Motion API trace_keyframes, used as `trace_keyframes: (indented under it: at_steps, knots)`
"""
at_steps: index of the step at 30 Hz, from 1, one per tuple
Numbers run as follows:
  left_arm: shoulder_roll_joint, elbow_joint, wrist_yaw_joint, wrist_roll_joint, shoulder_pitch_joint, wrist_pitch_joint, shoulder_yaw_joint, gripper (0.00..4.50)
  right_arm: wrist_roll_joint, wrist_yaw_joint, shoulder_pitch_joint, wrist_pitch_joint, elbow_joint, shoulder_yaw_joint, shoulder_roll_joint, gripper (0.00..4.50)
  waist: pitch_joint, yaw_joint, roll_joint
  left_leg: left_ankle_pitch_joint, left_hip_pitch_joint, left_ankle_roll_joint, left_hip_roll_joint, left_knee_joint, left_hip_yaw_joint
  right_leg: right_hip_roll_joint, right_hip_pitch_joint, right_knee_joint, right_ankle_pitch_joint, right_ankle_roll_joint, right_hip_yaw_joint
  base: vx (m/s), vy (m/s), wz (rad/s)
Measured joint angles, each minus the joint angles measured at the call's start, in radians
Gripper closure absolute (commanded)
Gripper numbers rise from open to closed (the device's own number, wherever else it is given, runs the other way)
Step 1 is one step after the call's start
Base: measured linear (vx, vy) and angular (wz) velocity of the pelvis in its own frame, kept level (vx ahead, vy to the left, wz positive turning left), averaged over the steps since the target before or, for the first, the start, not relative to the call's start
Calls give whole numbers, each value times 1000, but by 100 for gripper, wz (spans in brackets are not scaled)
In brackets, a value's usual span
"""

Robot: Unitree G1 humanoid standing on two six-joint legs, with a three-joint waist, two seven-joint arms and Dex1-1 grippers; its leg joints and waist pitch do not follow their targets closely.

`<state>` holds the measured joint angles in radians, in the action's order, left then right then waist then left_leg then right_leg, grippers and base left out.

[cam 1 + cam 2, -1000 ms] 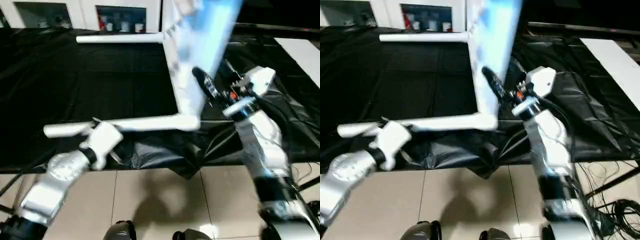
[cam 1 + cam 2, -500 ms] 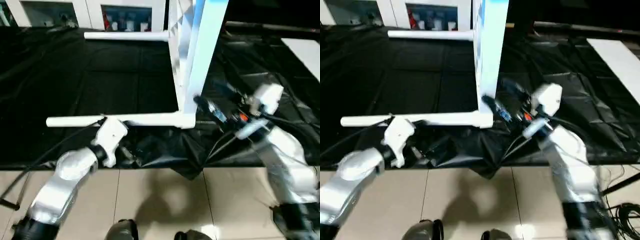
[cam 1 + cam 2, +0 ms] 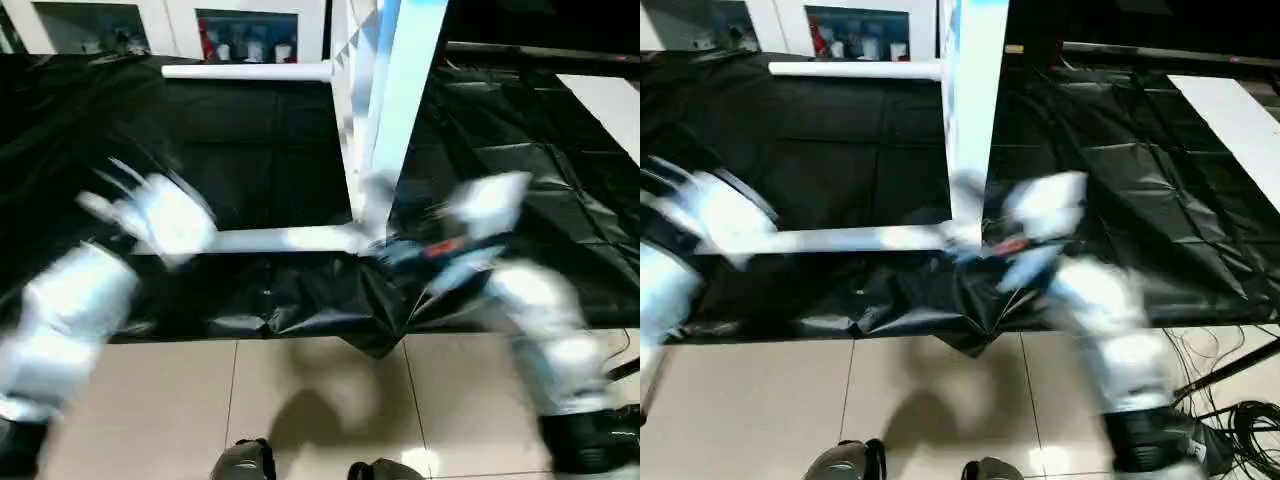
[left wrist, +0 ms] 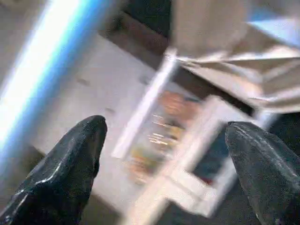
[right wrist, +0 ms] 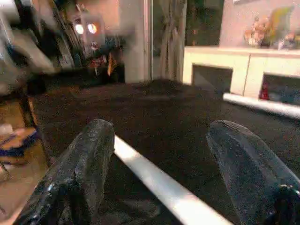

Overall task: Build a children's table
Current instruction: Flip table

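Near edge: left gripper spread wide, holding nothing; right gripper spread too, a white leg between its fingers, untouched. Tabletop stands on edge at upper centre on black sheet; far leg upper left. No readable writing.

Upright white plastic tabletop and white tubular plastic legs: smooth, slightly glossy. Crinkled black plastic sheet: shiny. Beige floor tiles: glossy.

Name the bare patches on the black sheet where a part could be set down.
The black sheet is bare between the far leg and near leg, and right of the upright tabletop. The near edge, around both grippers, is crowded.
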<state>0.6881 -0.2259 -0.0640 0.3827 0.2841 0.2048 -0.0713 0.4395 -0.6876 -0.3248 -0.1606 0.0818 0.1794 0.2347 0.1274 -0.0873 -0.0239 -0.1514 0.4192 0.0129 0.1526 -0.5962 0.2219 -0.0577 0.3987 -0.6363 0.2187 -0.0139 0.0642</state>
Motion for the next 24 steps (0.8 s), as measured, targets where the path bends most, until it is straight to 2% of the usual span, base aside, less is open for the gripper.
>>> trace_keyframes:
  at_steps: [6,11,18,24]
  knots:
    - [41,-9,118,146,63,97,-58,0,-92,104,-80,48,-96,27,-104,105,0,0,-2,0,1,0,0,0,0,0,3,0,-1,1,0,0,0,0]
    - [87,0,180,215,89,125,-74,0,-103,115,-86,63,-125,28,-130,105,-1,0,-2,0,2,0,0,1,0,0,3,-1,-1,1,0,0,0,0]
    - [162,198,208,305,259,103,-56,0,-131,104,-118,63,-133,63,-148,105,0,-2,-2,0,1,-1,0,0,-1,0,5,-3,-2,1,0,0,0,0]
    - [180,365,191,331,336,96,-17,0,-136,96,-119,63,-120,75,-167,105,1,-2,0,0,2,-1,0,0,-1,0,6,-3,-3,1,0,0,0,0]
